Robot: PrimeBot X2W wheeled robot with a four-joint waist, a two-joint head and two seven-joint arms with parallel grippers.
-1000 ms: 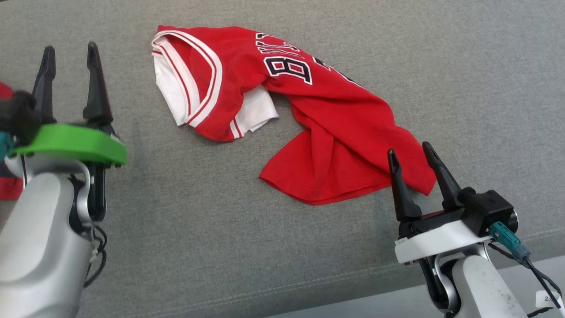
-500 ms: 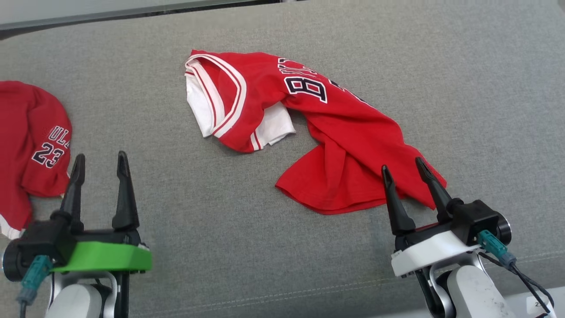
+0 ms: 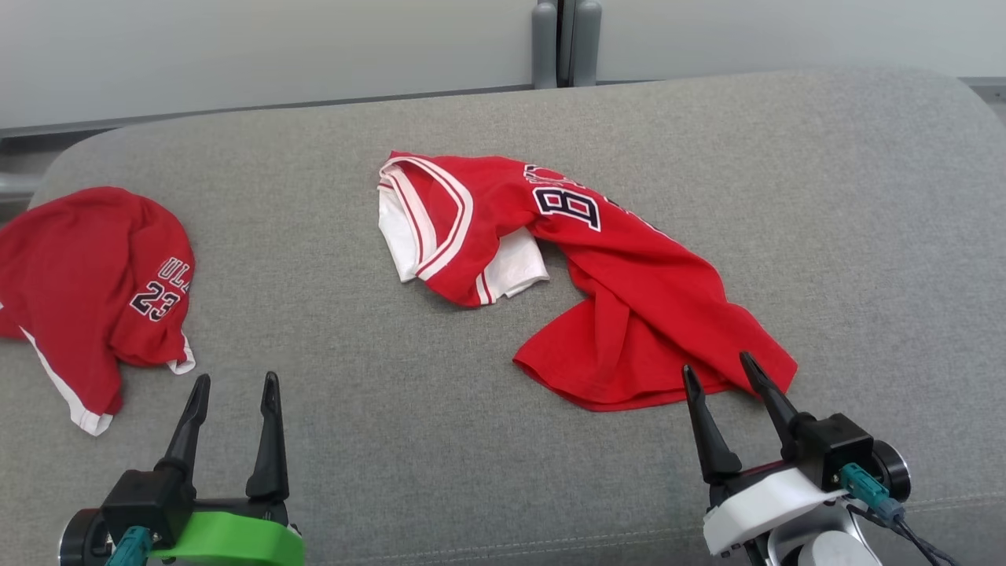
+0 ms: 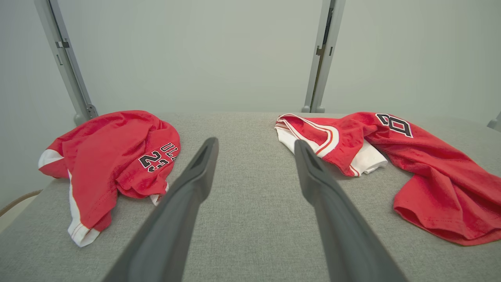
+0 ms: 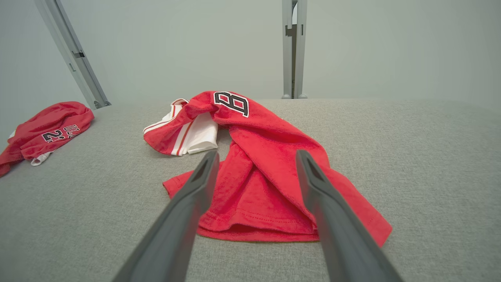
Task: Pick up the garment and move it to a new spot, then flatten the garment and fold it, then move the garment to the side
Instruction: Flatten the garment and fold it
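Grey cushion [image 3: 864, 196] carries a crumpled jersey [image 3: 629, 306]; right jaws, spread wide and empty, point at its near hem, likely to pinch there; left jaws gape empty too.

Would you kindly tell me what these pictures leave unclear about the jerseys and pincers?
- Head view: the middle jersey shows a "B"; its own folds hide the remaining lettering.
- Head view: the left jersey is cut off by the left edge; a fold hides part of the word above "23".
- Right wrist view: whether the right pincer touches the middle jersey cannot be told.
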